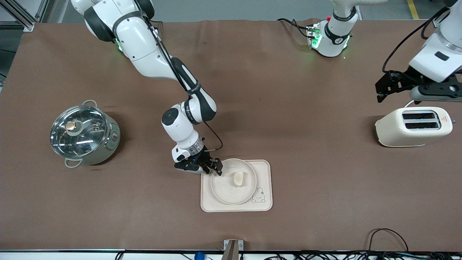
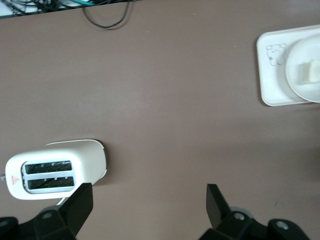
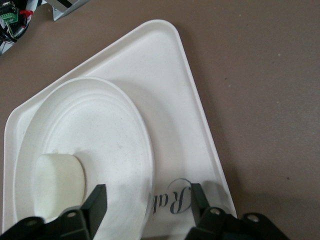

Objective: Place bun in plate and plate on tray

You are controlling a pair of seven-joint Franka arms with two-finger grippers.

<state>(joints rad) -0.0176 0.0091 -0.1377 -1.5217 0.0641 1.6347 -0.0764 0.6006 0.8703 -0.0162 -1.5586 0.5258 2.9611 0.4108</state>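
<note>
Robotics laboratory with a mock kitchen layout. Two white arms are mounted along one edge of a wide desk (image 1: 288,108) covered in brown matting; aluminium framing (image 1: 21,14) and a grey floor with a yellow marking line (image 1: 412,9) adjoin it, and loose cables (image 1: 388,238) trail along the edge nearest the front camera. Household props sit on the matting: a lidded steel pot (image 1: 83,134), a cream toaster (image 1: 413,126) and a rabbit-printed tray (image 1: 265,180).
</note>
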